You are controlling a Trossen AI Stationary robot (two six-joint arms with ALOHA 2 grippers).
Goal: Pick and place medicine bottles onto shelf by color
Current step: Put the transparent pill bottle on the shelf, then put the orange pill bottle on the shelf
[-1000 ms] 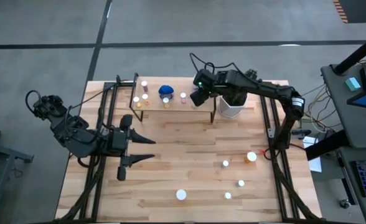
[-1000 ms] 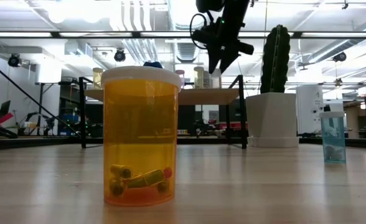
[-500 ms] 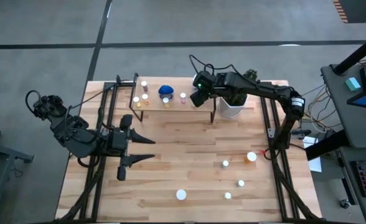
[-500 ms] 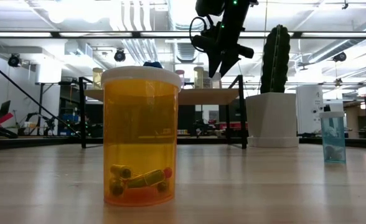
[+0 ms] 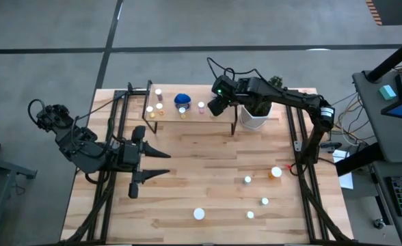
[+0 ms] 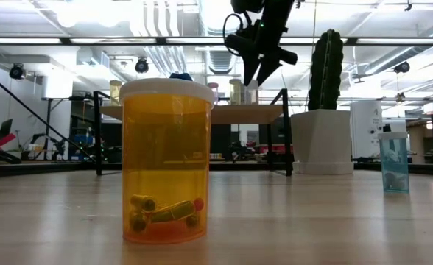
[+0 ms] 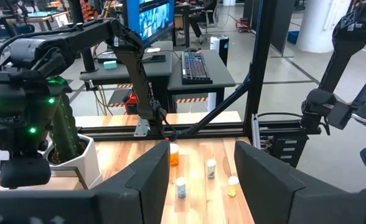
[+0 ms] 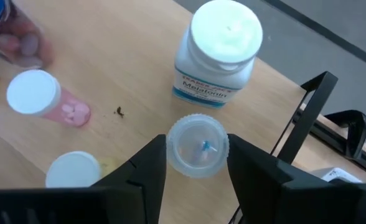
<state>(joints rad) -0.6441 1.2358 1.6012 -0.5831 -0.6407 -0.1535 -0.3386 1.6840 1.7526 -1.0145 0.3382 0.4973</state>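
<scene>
The shelf (image 5: 187,116) stands at the table's far side and carries several bottles, among them a blue one (image 5: 182,100). My right gripper (image 8: 197,144) hangs over the shelf's right part (image 5: 215,107), shut on a small bottle with a clear cap (image 8: 197,140). Beside that bottle stand a white Melatonin bottle (image 8: 223,53) and a pink-filled bottle (image 8: 43,96). Several loose bottles stand on the near right of the table (image 5: 264,201). My left gripper (image 5: 161,164) waits open over the table's left half, holding nothing. My right gripper has the clear-capped bottle between its two fingers, which lie against opposite sides of the cap (image 8: 170,149). The fingers slant down at it from above. The bottle is upright, and its foot seems to rest on the shelf board, though the cap hides it.
A white pot with a cactus (image 5: 254,117) stands right beside the shelf's right end, under my right arm. A large orange bottle (image 6: 166,162) stands near the table's front edge, and a pale blue bottle (image 6: 394,162) stands farther right. Black frame rails run along both table sides.
</scene>
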